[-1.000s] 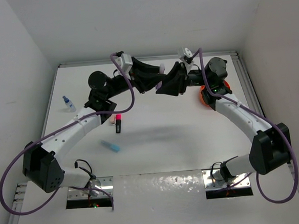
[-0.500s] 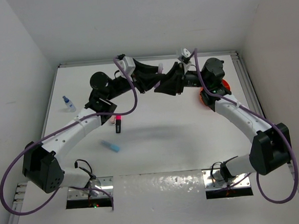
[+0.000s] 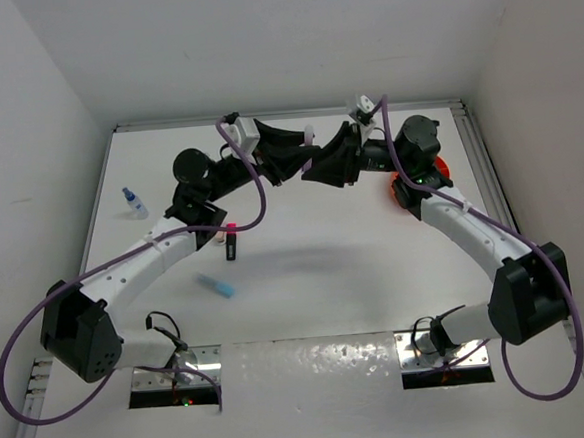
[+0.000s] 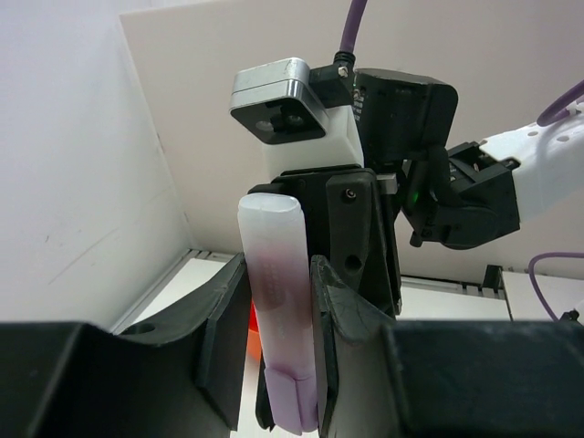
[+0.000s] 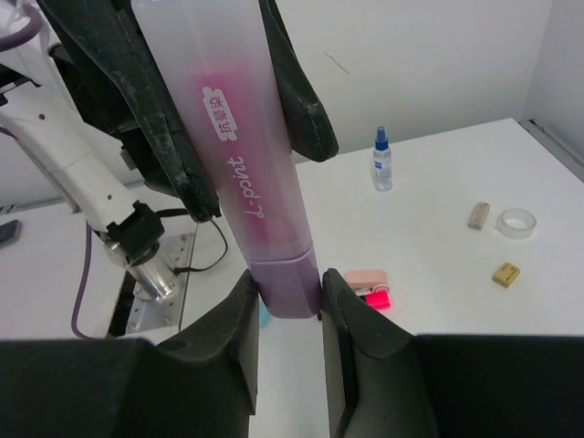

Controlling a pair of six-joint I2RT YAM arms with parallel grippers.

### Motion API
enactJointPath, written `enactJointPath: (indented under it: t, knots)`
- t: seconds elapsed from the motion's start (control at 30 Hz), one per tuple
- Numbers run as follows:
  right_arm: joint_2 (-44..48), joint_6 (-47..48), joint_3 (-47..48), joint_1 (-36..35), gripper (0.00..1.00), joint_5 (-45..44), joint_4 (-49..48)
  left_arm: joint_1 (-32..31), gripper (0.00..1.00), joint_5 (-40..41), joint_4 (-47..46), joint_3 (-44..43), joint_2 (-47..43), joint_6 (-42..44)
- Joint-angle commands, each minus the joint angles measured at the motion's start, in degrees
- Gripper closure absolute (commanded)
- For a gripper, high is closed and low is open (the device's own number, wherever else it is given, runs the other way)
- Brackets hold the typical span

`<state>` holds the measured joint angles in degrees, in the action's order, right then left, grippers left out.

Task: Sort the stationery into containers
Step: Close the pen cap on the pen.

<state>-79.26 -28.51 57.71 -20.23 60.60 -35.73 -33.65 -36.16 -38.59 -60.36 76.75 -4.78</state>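
**While both of my claws hang above the table, 1 pink highlighter is pinched between them**

Where my 2 arms meet over the far half of the white table (image 3: 306, 278), my left claw (image 4: 278, 269) and my right claw (image 5: 288, 276) face each other tip to tip, raised off the surface. Both are clenched on the same pink highlighter (image 5: 245, 155).

In the left wrist view, its frosted barrel stands between my left fingers (image 4: 228, 319), which press on it from both sides. In the right wrist view, my right fingers (image 5: 342, 319) squeeze its purple cap end. From there the barrel, which carries printed lettering, runs up between the black fingers of the left claw.

From above, the round orange tub (image 3: 402, 189) sits on the table to the right of the claws, mostly hidden beneath my right arm.

The other stationery lies on the left side of the table:
- 1 blue-capped bottle (image 3: 132, 201) stands upright near the left edge.
- 1 black marker with pink cap (image 3: 230, 246) lies just beside my left forearm.
- 1 light-blue highlighter (image 3: 216, 285) lies nearer the arm bases, apart from the marker.

The right wrist view also shows 1 clear tape ring (image 5: 516, 222) lying flat and 2 beige blocks (image 5: 478, 215) near it, none of them touching.
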Motion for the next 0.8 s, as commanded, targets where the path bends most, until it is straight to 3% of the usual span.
enactJointPath:
  t: [0.0, 0.4, 0.77]
  knots:
    - [7.81, -3.74, 4.34, 0.89, 1.0, -6.19, -16.48, 0.43, 1.0, -5.5, 17.32, 5.86, 3.58, 1.7]
    - [6.14, -7.08, 5.66, 0.54, 1.0, -6.72, -21.58, -0.28, 1.0, -5.23, 18.9, 7.62, 4.37, 3.28]
    - [4.91, -5.68, 3.9, -0.77, 1.0, -4.53, -18.42, -0.19, 1.0, -5.67, 17.06, 7.1, 4.72, 1.44]
